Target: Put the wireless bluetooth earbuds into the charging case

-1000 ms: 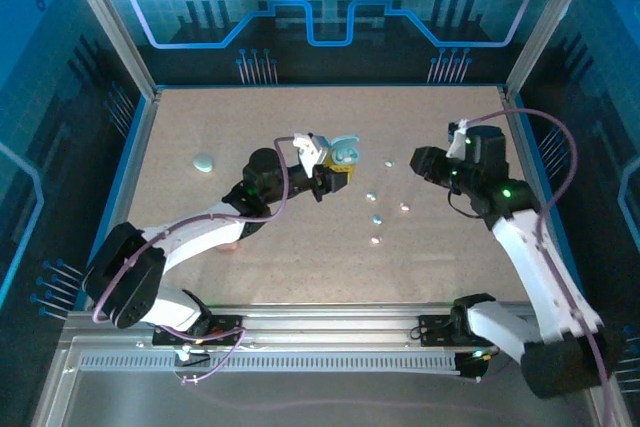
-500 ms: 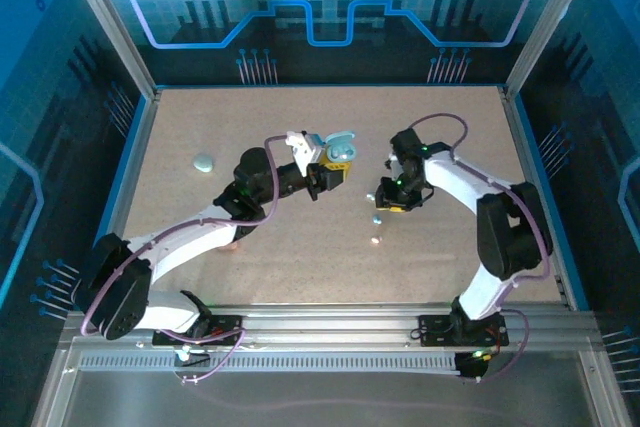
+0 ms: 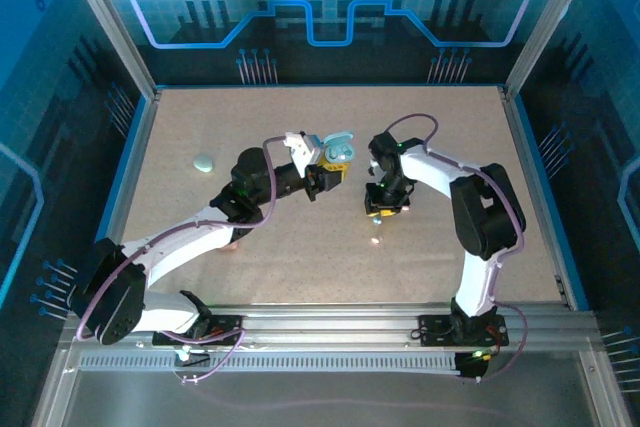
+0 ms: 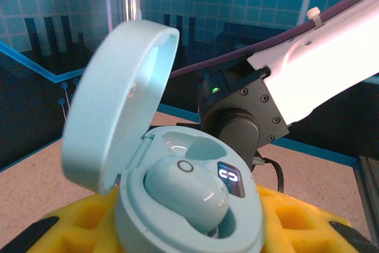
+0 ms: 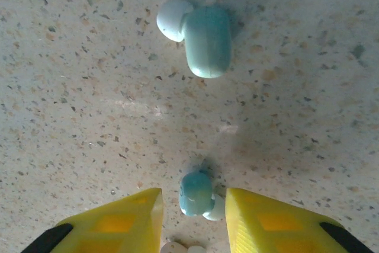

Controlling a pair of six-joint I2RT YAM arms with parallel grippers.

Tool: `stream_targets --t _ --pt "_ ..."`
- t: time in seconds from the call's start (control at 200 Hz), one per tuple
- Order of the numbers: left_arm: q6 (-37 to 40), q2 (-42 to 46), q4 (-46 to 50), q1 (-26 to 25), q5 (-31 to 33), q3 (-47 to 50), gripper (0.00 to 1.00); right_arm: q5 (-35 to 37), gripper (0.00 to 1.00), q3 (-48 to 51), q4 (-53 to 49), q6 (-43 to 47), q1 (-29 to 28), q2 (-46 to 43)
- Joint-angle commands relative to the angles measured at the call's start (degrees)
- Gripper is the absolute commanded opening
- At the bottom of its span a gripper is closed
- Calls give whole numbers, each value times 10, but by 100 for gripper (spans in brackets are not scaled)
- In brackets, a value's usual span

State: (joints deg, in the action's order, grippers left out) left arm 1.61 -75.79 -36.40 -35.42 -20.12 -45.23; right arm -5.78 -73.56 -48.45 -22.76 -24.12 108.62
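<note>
While the left hand (image 3: pixel 336 169) is clamped on the charging case (image 4: pixel 189 217) and holds it off the surface (image 3: pixel 300 277) near the middle, the right hand (image 5: pixel 194 208) points straight down at the surface just to its right. The case is pale blue. It sits between the left hand's yellow pads (image 4: pixel 302 226) with its lid (image 4: pixel 118 99) swung up and back, and a seated earbud (image 4: pixel 186 191) rests in the nearer well.

In the right wrist view the yellow fingers (image 5: pixel 118 223) stand apart. A pale blue earbud (image 5: pixel 194 192) lies on the surface between them, close to the tips. A narrow gap shows on its left side. Its whitish tip reaches toward the other finger, but I cannot tell whether it touches. The jaws are not closed on it.

Farther out from that hand, well clear of the fingers, lies a second earbud (image 5: pixel 204 38), also pale blue, with its whitish tip pointing to the upper left. At the bottom edge, between the fingers, is a whitish bit (image 5: pixel 177 247), too cropped to identify.

From above, a pinkish earbud (image 3: pixel 376 240) lies apart from the right hand, on the side toward the arm bases. A pale oval case (image 3: pixel 203 162) lies well off to the left, near the surface's edge.
</note>
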Motion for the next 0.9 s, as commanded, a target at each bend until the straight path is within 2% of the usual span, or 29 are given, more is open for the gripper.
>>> stream_targets --t 0.0,0.59,0.891 --pt "11 18 -5 3 9 8 35 20 35 -19 -22 10 -13 19" --pt "12 20 -5 3 12 14 35 31 25 -27 -26 13 -26 48" --pt "11 17 -6 3 13 16 35 36 20 -18 -25 9 -25 -17"
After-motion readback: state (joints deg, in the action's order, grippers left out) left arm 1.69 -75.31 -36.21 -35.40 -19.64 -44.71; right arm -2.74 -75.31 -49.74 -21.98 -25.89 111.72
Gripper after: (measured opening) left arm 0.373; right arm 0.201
